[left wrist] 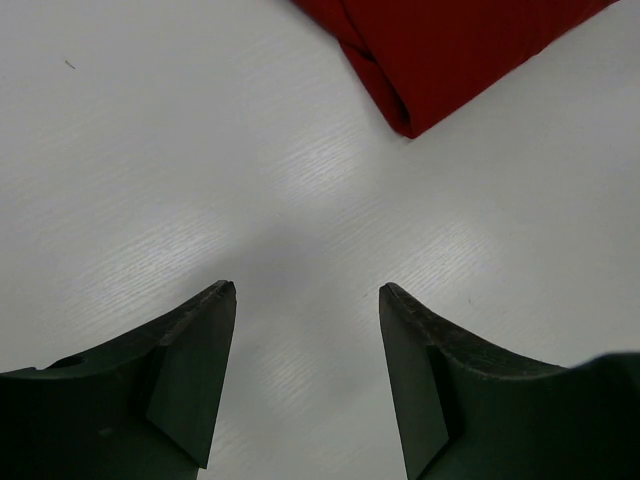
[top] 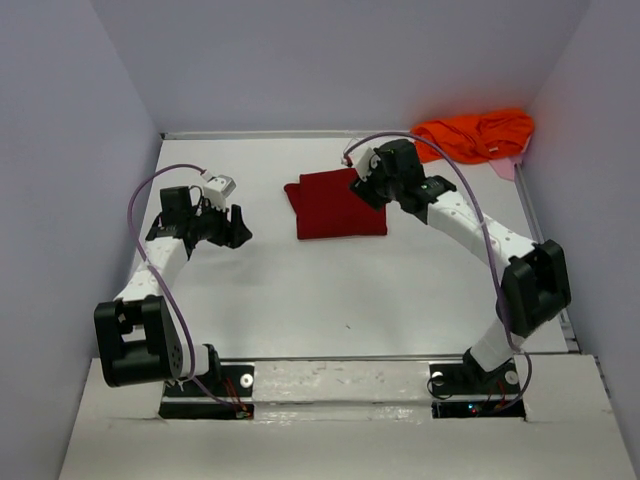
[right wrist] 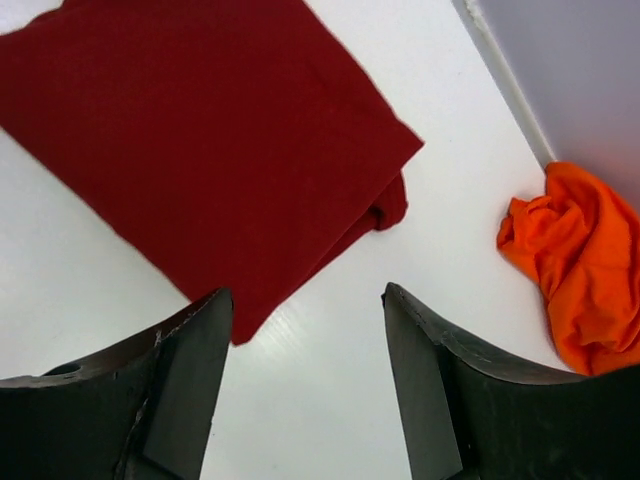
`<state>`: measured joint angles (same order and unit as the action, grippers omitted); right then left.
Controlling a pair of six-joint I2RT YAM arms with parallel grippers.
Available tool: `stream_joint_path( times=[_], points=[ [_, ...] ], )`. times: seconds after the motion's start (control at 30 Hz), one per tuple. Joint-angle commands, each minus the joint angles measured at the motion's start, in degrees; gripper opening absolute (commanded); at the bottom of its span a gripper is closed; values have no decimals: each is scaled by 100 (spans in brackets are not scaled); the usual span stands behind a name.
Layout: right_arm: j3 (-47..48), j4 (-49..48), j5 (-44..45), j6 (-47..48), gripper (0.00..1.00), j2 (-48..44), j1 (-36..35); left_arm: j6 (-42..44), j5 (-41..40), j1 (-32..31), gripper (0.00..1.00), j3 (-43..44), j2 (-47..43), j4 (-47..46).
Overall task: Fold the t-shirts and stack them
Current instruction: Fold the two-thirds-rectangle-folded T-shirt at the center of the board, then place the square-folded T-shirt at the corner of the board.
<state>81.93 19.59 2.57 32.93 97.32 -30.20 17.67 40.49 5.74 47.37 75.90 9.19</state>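
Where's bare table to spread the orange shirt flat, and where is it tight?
Widest bare patch: the table centre, on the near side of the folded red t-shirt, between the left arm and right arm. Also bare behind it, up to the back wall. Tight: far right corner, where the orange t-shirt lies bunched.

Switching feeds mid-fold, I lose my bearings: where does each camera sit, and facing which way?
Top: above and behind, looking down on the table; left arm and right arm show.
Left wrist: on that wrist, looking down past the open left gripper at a corner of the red shirt.
Right wrist: on that wrist, looking past the open right gripper at the red shirt and orange shirt.
Shared: all three show the red shirt.
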Motion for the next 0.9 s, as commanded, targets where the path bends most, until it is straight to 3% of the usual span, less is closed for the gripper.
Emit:
stream_joint_path(
  times=[0.0,0.17,0.43,0.87],
  points=[
    [-879,238,-292,-155,67,-336,-65,0,152,15,69,-18,-49,-128],
    [-1267,106,-414,-137,66,-328,-65,-1,187,24,69,0,-75,-93],
    [-836,221,-151,-164,64,86,-276,-176,178,24,69,157,20,-137],
    [-574,-307,613,521,65,1008,-1410,-124,389,24,69,263,356,101]
  ],
)
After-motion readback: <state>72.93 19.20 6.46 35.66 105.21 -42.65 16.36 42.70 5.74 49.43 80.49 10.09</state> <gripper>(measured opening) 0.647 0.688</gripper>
